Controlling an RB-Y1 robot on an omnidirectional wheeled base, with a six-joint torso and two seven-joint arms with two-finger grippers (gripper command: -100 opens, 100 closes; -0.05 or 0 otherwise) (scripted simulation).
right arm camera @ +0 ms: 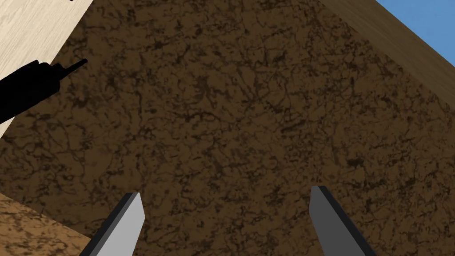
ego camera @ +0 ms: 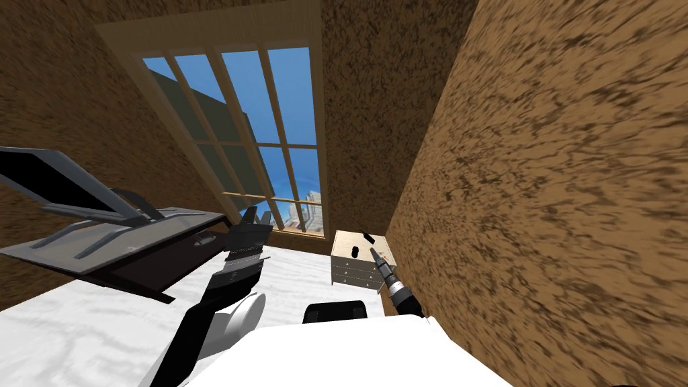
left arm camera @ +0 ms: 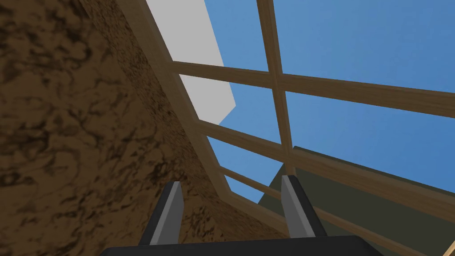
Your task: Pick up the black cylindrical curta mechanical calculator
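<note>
Black calculator (right arm camera: 25, 89) sat on the pale wood top of a small dresser (ego camera: 349, 270), which stood in the corner between the window (ego camera: 269, 134) wall and the mottled brown side wall (ego camera: 551, 188). In the right wrist view it read as a dark cylinder with a thin stub on one end. Long axis ran slantwise across the dresser top's edge, stub end out past that edge against the brown wall, thick end over the wood. It looked to be lying on its side, but I couldn't confirm that.

Head view showed two dark things on the dresser top: a longish one (ego camera: 367, 237) at the back, slanted, and a shorter one (ego camera: 355, 251) nearer the front edge. I couldn't tell which of them matched the wrist view.

Right gripper (ego camera: 373, 252) (right arm camera: 225, 192) hung over the dresser top, near the side wall, pointed at the corner. Fingers were spread wide with nothing between them. The calculator was off to one side of the fingers, well clear, no contact.

Left gripper (ego camera: 259, 216) (left arm camera: 231, 180) was raised by the window's lower panes, well apart from the dresser. Fingers were parted and empty.

A grey and black machine (ego camera: 107, 235) with a sloped deck stood on the white floor (ego camera: 101, 329) at the robot's left.
</note>
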